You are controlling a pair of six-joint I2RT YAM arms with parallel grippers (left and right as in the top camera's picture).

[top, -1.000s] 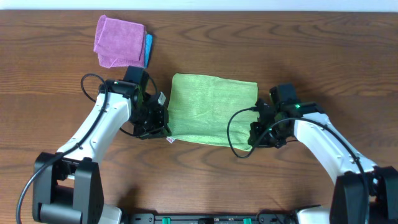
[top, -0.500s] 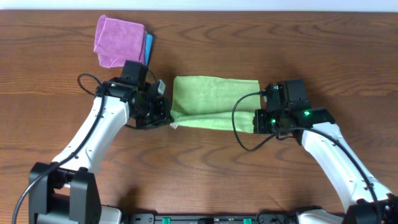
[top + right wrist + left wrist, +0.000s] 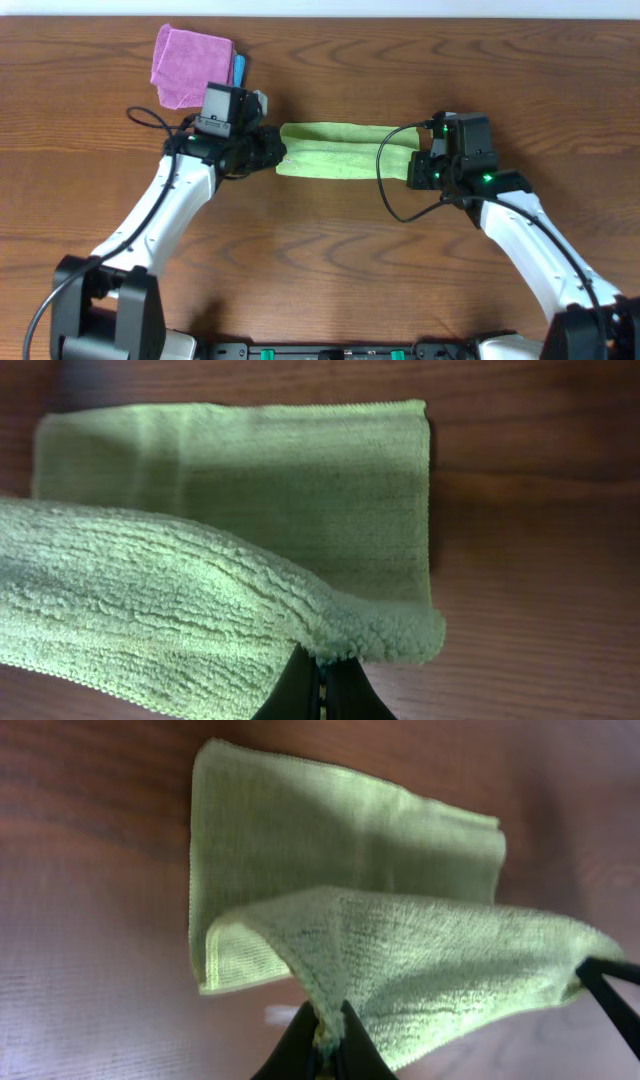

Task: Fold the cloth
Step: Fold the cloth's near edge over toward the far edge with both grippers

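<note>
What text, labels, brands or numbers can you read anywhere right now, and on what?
None readable. The cloth is plain; the purple cloth and blue cloth show no print.
A pale tag-like speck beside the cloth in the left wrist view is too blurred to read.

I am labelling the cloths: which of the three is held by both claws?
The yellow-green cloth, pinched at its two ends by the left claw and the right claw. The purple cloth and the blue cloth lie unheld.

The cloth [image 3: 335,163] — light yellow-green, plush — drapes doubled over into a narrow band, its near edge raised.
</note>
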